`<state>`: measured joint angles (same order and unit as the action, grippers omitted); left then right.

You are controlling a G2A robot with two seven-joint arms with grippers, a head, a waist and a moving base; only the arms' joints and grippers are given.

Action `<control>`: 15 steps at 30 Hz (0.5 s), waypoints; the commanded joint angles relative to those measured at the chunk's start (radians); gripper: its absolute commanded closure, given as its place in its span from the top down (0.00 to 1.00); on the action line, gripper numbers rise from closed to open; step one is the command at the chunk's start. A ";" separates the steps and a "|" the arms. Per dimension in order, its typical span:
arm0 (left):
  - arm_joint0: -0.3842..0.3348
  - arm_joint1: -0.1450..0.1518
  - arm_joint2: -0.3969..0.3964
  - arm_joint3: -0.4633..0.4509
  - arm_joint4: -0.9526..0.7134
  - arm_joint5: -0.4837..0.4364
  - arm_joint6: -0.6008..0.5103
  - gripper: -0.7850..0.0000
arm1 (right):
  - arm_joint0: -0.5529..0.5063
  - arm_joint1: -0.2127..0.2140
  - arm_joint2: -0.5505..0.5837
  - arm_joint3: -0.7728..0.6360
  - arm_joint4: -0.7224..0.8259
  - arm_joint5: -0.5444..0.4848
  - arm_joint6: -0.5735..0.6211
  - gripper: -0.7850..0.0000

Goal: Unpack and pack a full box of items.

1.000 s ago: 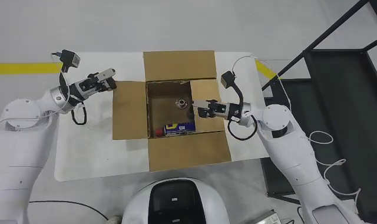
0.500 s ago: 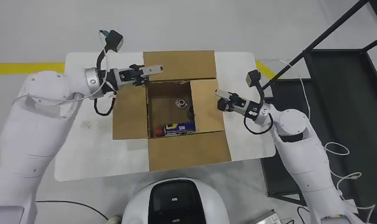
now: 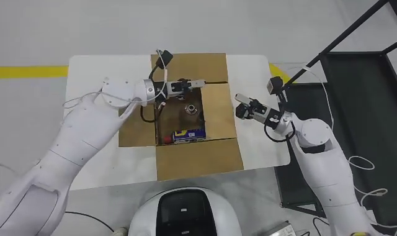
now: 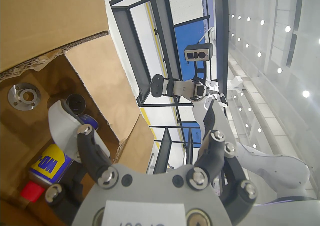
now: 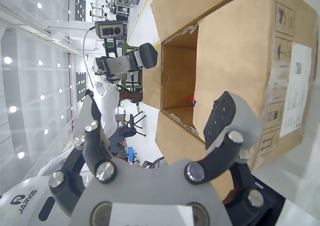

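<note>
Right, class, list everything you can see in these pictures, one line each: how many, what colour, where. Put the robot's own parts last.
brown cardboard box: 1, brown, open on the table, flaps spread
white table: 1, white, under the box
round metal flange: 1, silver, box floor, far side
blue and yellow spray can: 1, red cap, lying on the box floor, near side
black cylinder: 1, black, right of the flange, by the box's right wall
black metal rack: 1, black, beside the table, robot's right
yellow floor stripe: 1, yellow, on the floor, passing under the table
left gripper: 1, white and black, open, over the box's far edge
right gripper: 1, white and black, open, beside the box's right flap
</note>
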<state>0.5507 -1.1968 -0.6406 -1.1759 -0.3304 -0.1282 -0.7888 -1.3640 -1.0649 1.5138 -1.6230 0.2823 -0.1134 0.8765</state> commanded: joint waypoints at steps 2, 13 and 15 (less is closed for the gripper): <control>0.002 -0.015 0.013 0.036 -0.023 -0.017 -0.004 1.00 | 0.002 0.000 -0.002 0.002 0.002 -0.001 0.000 1.00; 0.002 -0.015 0.013 0.036 -0.023 -0.017 -0.004 1.00 | 0.002 0.000 -0.002 0.002 0.002 -0.001 0.000 1.00; 0.004 -0.014 0.013 0.035 -0.017 -0.016 0.001 1.00 | 0.002 0.000 -0.002 0.002 0.002 -0.001 0.000 1.00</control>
<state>0.5526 -1.2114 -0.6276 -1.1400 -0.3536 -0.1448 -0.7923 -1.3624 -1.0651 1.5122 -1.6210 0.2845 -0.1146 0.8770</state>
